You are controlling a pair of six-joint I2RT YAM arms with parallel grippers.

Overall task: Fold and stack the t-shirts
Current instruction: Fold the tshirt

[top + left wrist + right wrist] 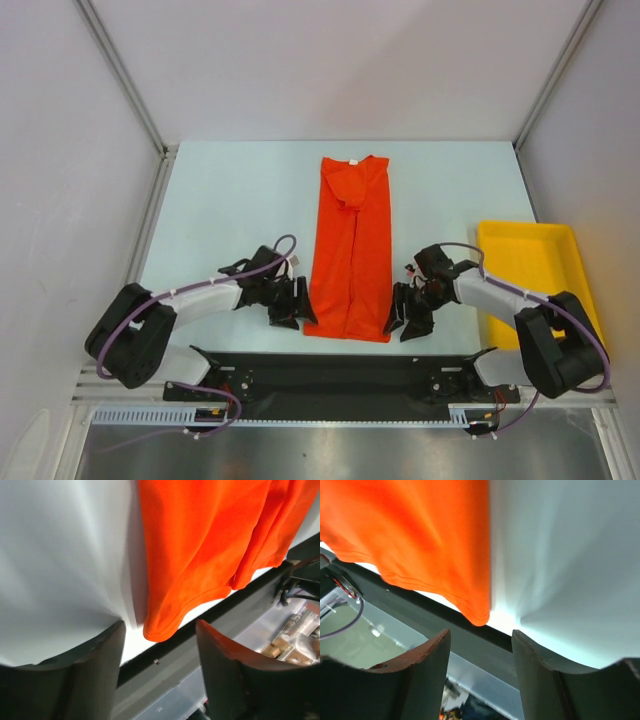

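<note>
The orange-red t-shirt (pixel 350 250) lies on the table as a long narrow strip, sides folded in, neck at the far end and hem near the front edge. My left gripper (pixel 293 312) is open and empty just left of the near left hem corner (pixel 159 630). My right gripper (pixel 404 318) is open and empty just right of the near right hem corner (pixel 479 615). In both wrist views the corner lies ahead of the open jaws, not between them. The shirt also fills the upper part of the left wrist view (pixel 215 535) and the right wrist view (pixel 410 530).
A yellow plastic tray (pixel 532 272) stands at the right side of the table, beside my right arm. The black front rail (pixel 340 372) runs along the table's near edge below the hem. White walls enclose the table on three sides.
</note>
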